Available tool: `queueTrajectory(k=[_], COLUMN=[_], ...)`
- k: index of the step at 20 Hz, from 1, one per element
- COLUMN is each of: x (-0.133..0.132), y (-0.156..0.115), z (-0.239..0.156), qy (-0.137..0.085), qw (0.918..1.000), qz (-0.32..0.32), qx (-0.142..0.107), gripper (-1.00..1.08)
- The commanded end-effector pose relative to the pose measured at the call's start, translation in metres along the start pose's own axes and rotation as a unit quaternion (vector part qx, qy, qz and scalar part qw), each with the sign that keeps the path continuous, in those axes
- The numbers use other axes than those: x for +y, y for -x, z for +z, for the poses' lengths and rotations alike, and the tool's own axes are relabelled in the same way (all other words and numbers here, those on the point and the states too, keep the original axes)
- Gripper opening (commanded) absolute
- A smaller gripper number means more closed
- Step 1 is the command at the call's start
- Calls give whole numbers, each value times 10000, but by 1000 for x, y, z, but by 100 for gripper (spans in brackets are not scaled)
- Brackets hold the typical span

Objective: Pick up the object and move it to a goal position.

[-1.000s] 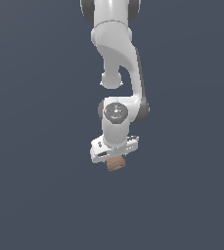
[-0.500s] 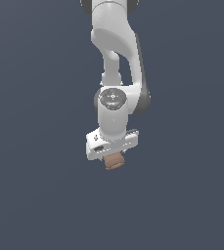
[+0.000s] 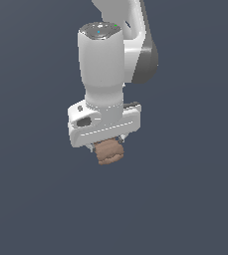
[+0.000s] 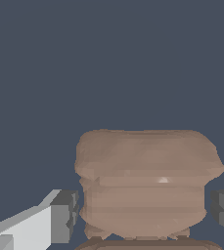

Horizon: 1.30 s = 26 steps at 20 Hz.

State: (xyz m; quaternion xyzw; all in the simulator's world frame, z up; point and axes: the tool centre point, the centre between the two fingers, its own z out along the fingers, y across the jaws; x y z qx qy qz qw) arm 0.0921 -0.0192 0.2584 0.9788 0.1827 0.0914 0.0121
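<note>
So the arm (image 3: pixel 113 60) has swung quite a bit in the last second: the wrist that was showing its round joint face to the exterior camera now holds its tall white barrel upright, side-on to us, and the whole thing fills way more of the exterior view than before, so it looks like it has come closer or higher toward that camera. The lump (image 3: pixel 108 151) hasn't budged relative to the gripper (image 3: pixel 107 145) through all that, it hangs right under the white hand body just like before. In the wrist view the lump (image 4: pixel 145 183) sits squarely between the two dark pads (image 4: pixel 64 215), one on each side and right up against it, so I'd call it pinched on the lump, fingers pressed in on its sides. Nothing around it but flat grey-blue background, no table or marker showing in either view, so I can't tell where the goal is or how close we are. My read: the pick part is done and this is the carry phase, with the grasp holding up fine through the reorientation.
</note>
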Motion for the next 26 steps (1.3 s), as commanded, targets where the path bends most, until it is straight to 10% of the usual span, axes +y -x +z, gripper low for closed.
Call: queueTrajectory(k=[1, 13, 26], x=[10, 43, 50], y=[-8, -29, -33], z=[-41, -188, -216], qy=[46, 197, 223], qw=[9999, 9971, 9962], qz=[-45, -191, -210], qx=[156, 710, 815], gripper=[-100, -100, -100])
